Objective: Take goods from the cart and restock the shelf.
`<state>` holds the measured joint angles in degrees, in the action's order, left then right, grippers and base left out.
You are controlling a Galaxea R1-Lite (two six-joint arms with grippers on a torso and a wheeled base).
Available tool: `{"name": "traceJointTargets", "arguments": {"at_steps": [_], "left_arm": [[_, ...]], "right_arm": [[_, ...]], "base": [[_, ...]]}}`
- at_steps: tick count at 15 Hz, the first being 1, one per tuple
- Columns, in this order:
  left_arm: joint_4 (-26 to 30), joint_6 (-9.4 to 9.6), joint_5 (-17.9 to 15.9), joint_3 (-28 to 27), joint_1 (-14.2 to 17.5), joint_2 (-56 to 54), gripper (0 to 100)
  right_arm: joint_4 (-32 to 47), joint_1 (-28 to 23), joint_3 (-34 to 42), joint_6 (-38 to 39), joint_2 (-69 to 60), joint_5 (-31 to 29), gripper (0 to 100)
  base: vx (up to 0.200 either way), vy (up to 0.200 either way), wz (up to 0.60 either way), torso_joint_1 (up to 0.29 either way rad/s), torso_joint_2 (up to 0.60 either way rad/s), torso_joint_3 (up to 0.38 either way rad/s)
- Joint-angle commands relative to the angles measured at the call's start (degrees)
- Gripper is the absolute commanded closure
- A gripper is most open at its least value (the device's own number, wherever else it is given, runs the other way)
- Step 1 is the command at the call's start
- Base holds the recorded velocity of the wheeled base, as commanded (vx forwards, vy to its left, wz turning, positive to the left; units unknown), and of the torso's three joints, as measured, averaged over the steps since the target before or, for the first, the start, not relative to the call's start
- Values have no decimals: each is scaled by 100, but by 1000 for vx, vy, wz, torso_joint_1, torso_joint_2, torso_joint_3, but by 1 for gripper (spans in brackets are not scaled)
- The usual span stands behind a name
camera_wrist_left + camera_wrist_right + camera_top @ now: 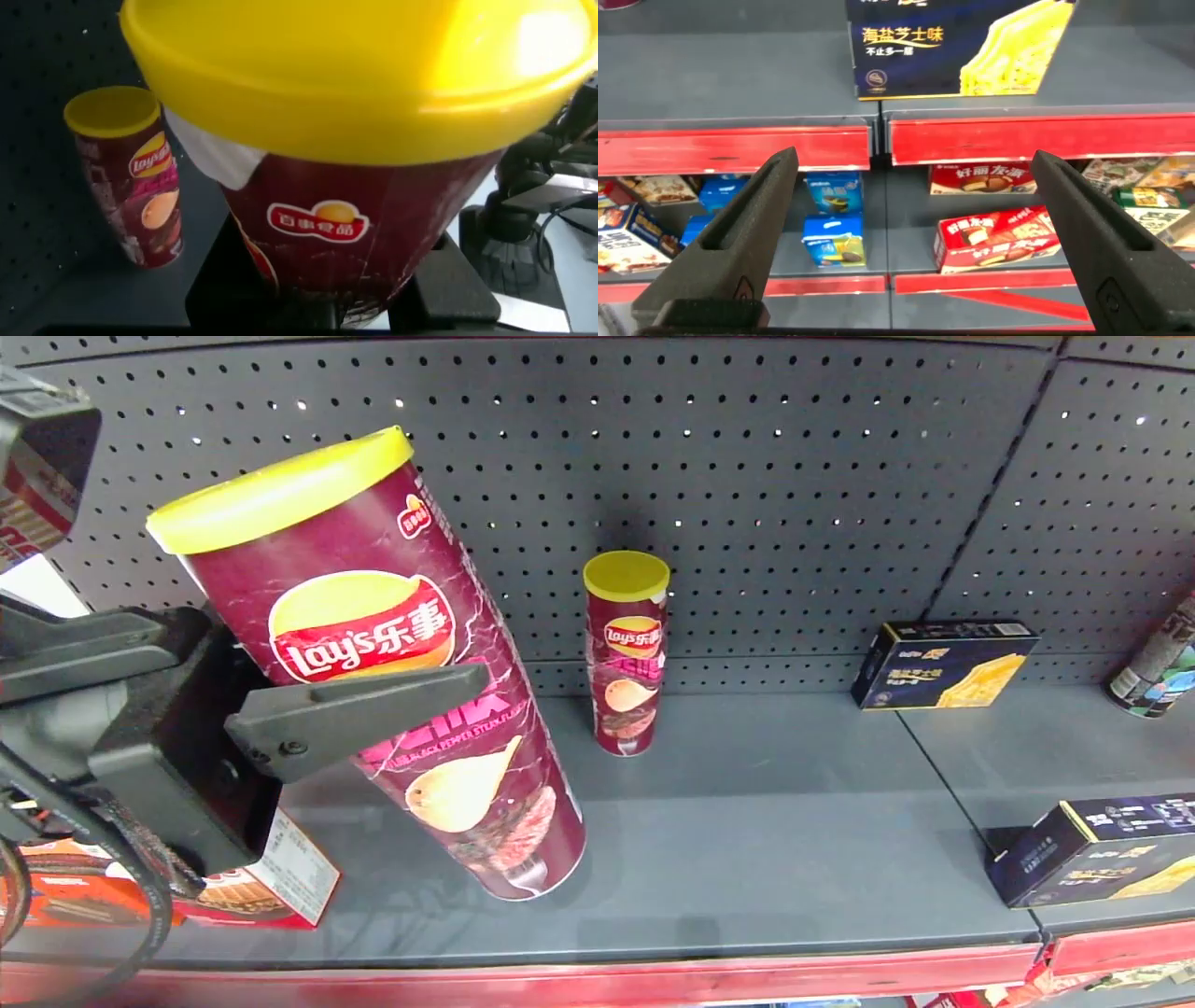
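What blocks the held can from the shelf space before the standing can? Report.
Nothing visible does. The held can is tilted over bare shelf; the standing can stands apart behind, the red box to its left.

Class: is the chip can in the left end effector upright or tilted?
Tilted. The chip can leans with its lid toward the robot's left, unlike the upright can behind; the left end effector grips its middle.
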<state>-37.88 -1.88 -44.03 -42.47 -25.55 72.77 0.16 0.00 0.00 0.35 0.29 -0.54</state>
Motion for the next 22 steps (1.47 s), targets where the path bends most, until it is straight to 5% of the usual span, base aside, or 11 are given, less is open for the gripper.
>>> {"name": "traceJointTargets", "arguments": {"at_steps": [1,11,13,14,16,22], "left_arm": [[-9,3,0,46,6,1,100],[26,-6,53,99,41,80,100],[-36,-6,167,213,41,97,100],[-53,3,158,327,41,89,100],[-106,3,158,362,15,89,100],[-97,-120,176,160,200,185,100]], "right_arm": [[2,9,0,0,-3,1,0],[28,0,-18,-71,-3,-87,0],[529,185,-2057,35,1667,766,0],[441,237,-2408,378,2405,1056,0],[-209,800,-2373,255,3038,1495,0],[-2327,1002,-2540,-334,5947,1627,0]], "base": [[0,0,0,0,0,0],[0,0,0,0,0,0],[0,0,0,0,0,0],[0,0,0,0,0,0],[0,0,0,0,0,0],[0,0,0,0,0,0]]}}
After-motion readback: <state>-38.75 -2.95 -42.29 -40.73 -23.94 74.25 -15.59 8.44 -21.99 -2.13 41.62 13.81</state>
